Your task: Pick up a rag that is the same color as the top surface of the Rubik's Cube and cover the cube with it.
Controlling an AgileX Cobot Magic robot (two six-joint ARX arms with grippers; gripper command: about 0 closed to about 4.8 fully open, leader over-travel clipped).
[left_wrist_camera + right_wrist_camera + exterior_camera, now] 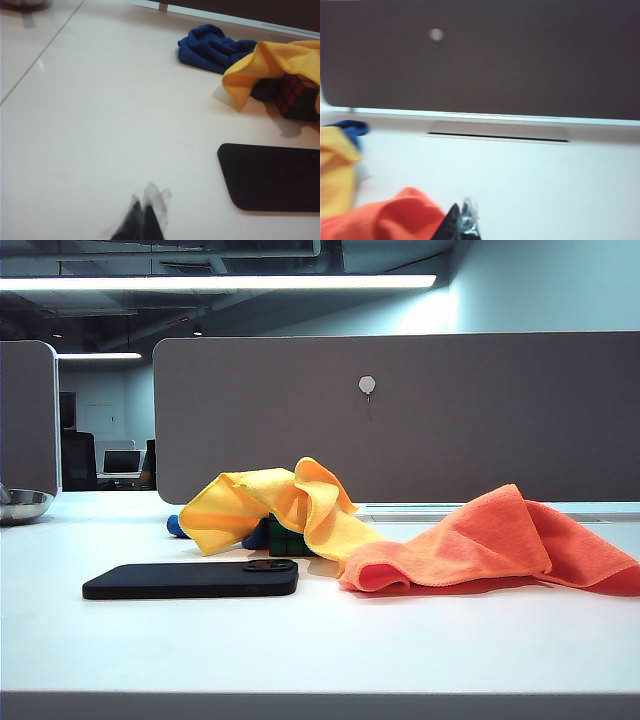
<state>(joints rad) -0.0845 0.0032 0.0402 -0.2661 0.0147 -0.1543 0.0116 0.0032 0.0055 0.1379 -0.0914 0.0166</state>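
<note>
- Left gripper (142,220): jaws closed, empty, above bare table (100,125).
- Right gripper (462,225): jaws closed, beside orange cloth (385,220).
- Black phone (190,580): flat, front.
- Rag (275,505): draped over Rubik's Cube (285,540); cube's side exposed.
- Blue cloth (212,47): behind.

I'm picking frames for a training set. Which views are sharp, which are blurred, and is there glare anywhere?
Exterior view: sharp, ceiling strip light blown out, soft shadows under the phone. Left wrist view: table and cube clear, left gripper out of focus. Right wrist view: smeared throughout, right gripper and orange cloth soft.
</note>
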